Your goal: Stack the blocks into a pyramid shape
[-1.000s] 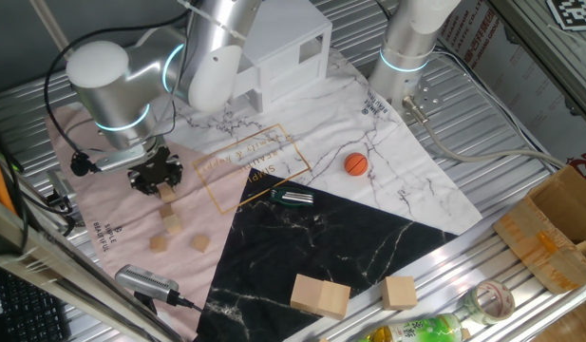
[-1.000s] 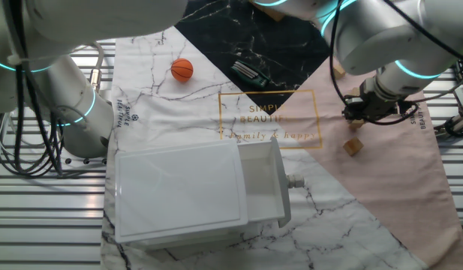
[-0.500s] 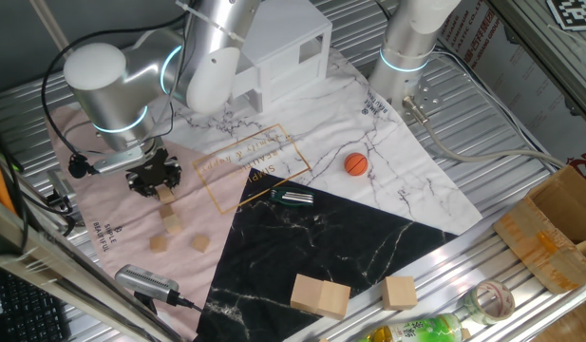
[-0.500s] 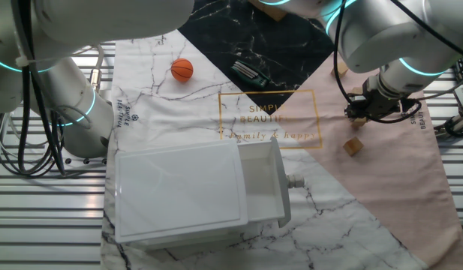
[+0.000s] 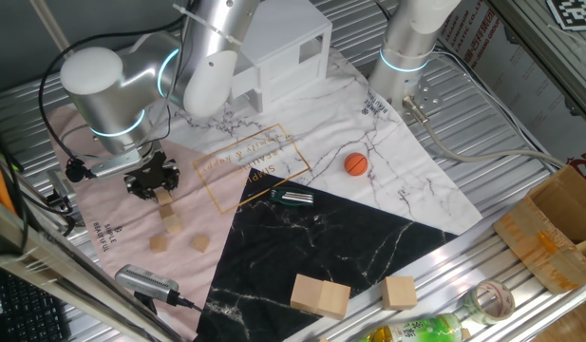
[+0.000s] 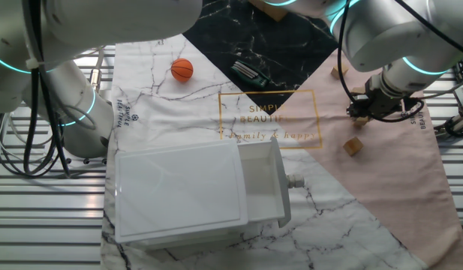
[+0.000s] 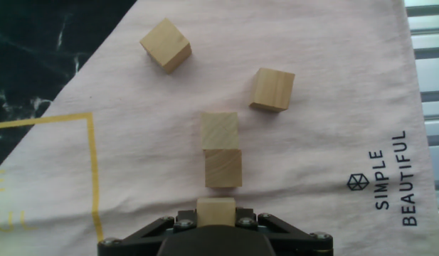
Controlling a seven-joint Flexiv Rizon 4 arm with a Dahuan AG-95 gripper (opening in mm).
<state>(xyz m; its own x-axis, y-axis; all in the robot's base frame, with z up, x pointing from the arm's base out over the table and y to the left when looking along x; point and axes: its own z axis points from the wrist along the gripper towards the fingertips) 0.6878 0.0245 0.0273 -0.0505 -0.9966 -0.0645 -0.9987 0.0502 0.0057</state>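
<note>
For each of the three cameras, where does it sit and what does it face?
One fixed view: high, on the black-cloth side, facing the white drawer box; shows the arm and pincer.
The other fixed view: high, behind the drawer box, facing the black cloth; shows the pincer.
Hand view: on the hand, looking down at the blocks; pincer shut on one.
Shared: both fixed views show the orange ball.
</note>
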